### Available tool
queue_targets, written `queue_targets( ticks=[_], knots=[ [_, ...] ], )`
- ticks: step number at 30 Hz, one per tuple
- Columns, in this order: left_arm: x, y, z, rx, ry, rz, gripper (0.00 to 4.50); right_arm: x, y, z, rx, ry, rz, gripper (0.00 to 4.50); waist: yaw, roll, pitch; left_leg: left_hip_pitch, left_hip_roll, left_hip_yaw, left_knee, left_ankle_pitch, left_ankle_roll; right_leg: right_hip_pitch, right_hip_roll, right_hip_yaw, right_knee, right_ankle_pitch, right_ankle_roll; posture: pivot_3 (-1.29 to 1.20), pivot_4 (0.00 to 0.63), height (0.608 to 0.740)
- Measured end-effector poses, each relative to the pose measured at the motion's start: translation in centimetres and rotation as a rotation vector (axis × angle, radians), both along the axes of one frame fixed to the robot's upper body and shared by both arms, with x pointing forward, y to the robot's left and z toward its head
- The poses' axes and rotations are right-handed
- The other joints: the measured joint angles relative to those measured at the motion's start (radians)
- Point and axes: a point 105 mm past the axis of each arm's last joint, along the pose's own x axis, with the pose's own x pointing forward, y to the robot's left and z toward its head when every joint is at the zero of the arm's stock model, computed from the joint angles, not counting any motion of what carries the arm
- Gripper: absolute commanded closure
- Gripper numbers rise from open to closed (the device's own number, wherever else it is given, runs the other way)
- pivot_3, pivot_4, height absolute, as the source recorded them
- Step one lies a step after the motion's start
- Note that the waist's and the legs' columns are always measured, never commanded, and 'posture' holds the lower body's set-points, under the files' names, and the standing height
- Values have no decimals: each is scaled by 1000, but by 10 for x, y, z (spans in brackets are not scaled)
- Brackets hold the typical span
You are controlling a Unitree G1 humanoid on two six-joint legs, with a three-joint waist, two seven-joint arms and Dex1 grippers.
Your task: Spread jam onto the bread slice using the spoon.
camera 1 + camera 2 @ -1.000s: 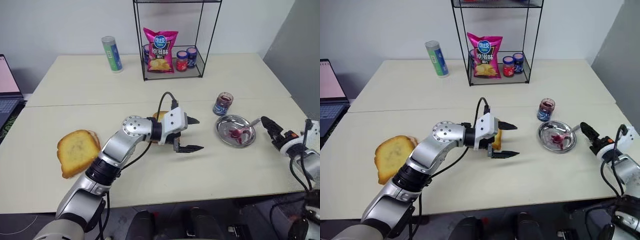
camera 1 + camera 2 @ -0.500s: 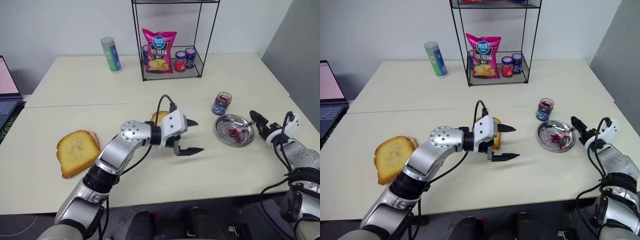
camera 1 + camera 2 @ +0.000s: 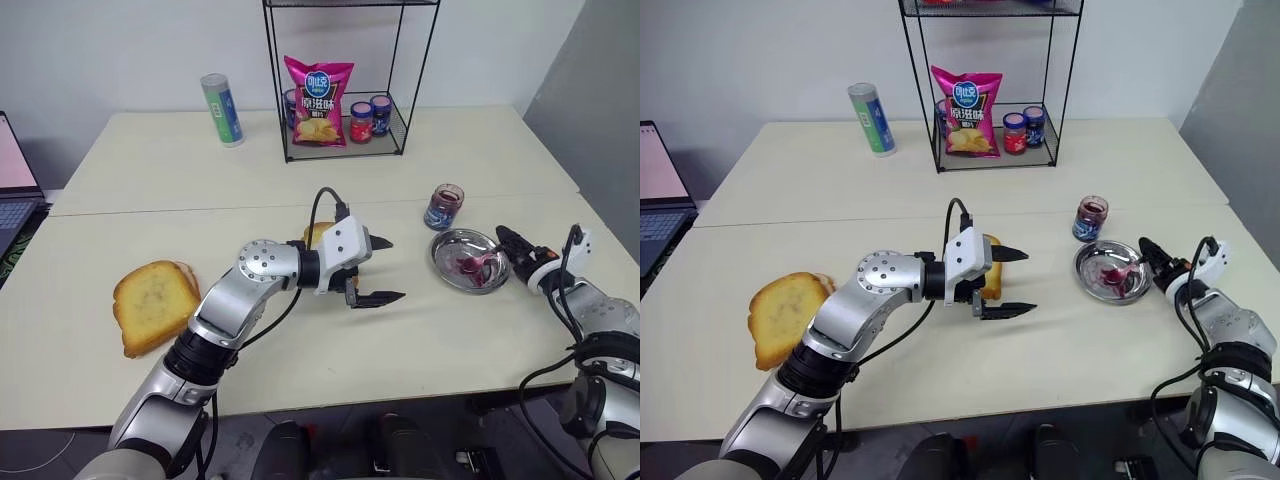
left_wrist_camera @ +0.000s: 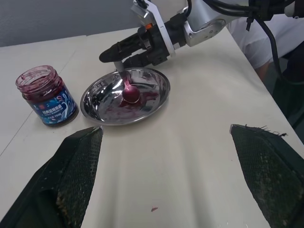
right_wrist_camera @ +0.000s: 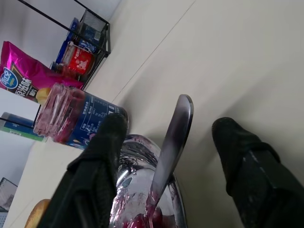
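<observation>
The pale desk carries everything. At its far edge stands a black wire rack holding a pink snack bag and small jars with a red lid and a blue lid; a green and blue canister stands just beside the rack on the robot's left. A laptop sits at the far left edge.

The left arm reaches across the middle of the desk, its left claw pointing to the robot's right with both fingers spread wide and nothing between them. Just behind its wrist lies the bread slice, mostly hidden by the arm. A larger, paler toast lies well apart on the left.

On the right side rests a round steel dish smeared with red. The spoon lies in it, its red-stained bowl on the dish floor and its handle rising over the rim toward the right claw. That claw's fingers sit on either side of the handle, part closed with a gap on each side in the right wrist view; whether they press the metal yet is hard to judge. The jam fills a clear glass jar with a blue label, standing just beside the dish on its far side.
</observation>
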Motion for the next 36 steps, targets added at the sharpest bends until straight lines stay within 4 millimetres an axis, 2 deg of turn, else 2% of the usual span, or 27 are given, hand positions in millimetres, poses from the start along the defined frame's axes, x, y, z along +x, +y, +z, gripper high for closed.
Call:
queue_targets(
  ticks=[10,16,22,26,29,32,36],
  knots=[
    [0,0,1,-1,-2,1,0,3,-4,8,17,-40,-22,4493,1,0,0,0,0,0,0,0,0,0,0,1,0,0,1,0,150,740],
    [1,0,2,-4,-6,2,0,3,-5,10,16,-48,-24,4493,1,0,0,0,0,1,0,0,0,0,0,2,0,1,1,0,150,740],
    [5,6,7,-14,-15,23,0,-9,-1,24,-16,-81,19,4493,2,0,0,0,0,1,0,0,0,0,0,2,0,1,1,0,150,740],
    [8,10,11,-32,-18,46,0,-16,8,49,-31,-141,36,4493,0,1,0,0,1,1,0,0,0,-1,0,3,1,1,1,0,150,740],
    [14,15,20,-92,-9,92,0,-19,25,84,-71,-231,64,4493,-1,1,0,0,1,1,0,0,0,-2,0,2,2,1,1,0,150,740],
    [18,18,27,-152,8,127,0,-20,37,110,-118,-298,61,4493,1,1,0,0,1,1,0,0,0,-1,0,2,2,1,1,0,150,740],
    [21,16,34,-228,31,162,0,-10,50,137,-175,-350,26,4493,0,2,0,-1,0,3,0,0,0,-3,0,4,1,1,3,0,150,740]
  ],
)
